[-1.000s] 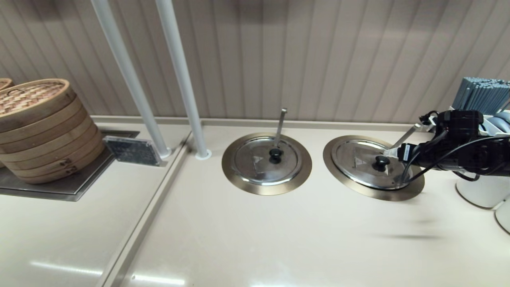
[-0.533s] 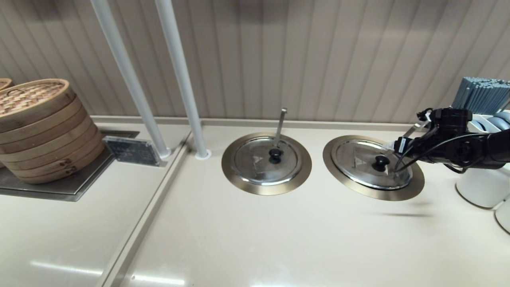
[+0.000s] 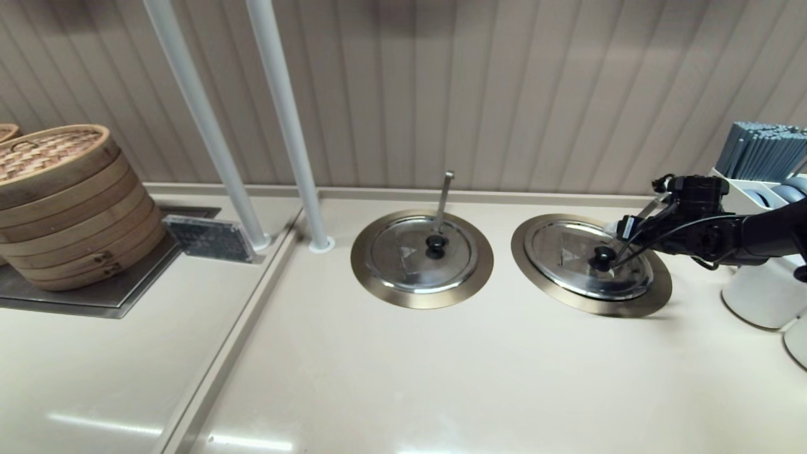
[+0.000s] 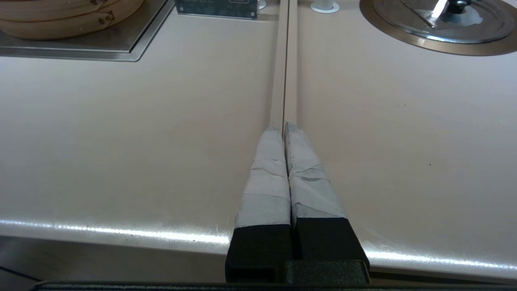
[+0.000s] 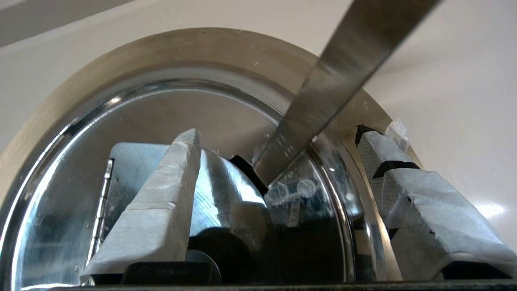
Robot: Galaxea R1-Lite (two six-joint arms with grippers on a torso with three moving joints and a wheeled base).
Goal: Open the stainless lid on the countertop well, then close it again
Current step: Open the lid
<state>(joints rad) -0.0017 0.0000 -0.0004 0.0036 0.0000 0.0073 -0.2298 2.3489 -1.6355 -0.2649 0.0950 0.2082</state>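
Note:
The stainless lid (image 3: 567, 252) lies flat and closed in the countertop well, whose bronze ring (image 3: 656, 295) shows around it. Its black knob (image 3: 603, 255) sits near the middle, and the slanting ladle handle (image 3: 649, 208) rises at the far right. My right gripper (image 3: 621, 243) is open, low over the lid just right of the knob. In the right wrist view the lid (image 5: 161, 109) fills the frame and the gripper (image 5: 278, 133) straddles the ladle handle (image 5: 335, 89), with the knob (image 5: 202, 262) beside one finger. My left gripper (image 4: 284, 127) is shut and empty over the counter seam.
The twin lid (image 3: 421, 252) with the upright ladle handle (image 3: 444, 195) lies to the left. Two white poles (image 3: 290, 126) stand to the left of it. A bamboo steamer stack (image 3: 63, 202) is far left. White containers (image 3: 763, 296) and a chopstick holder (image 3: 763, 151) crowd the right edge.
My right arm has moved left and down over the lid, bringing the open fingers close to the knob. The lid has stayed closed.

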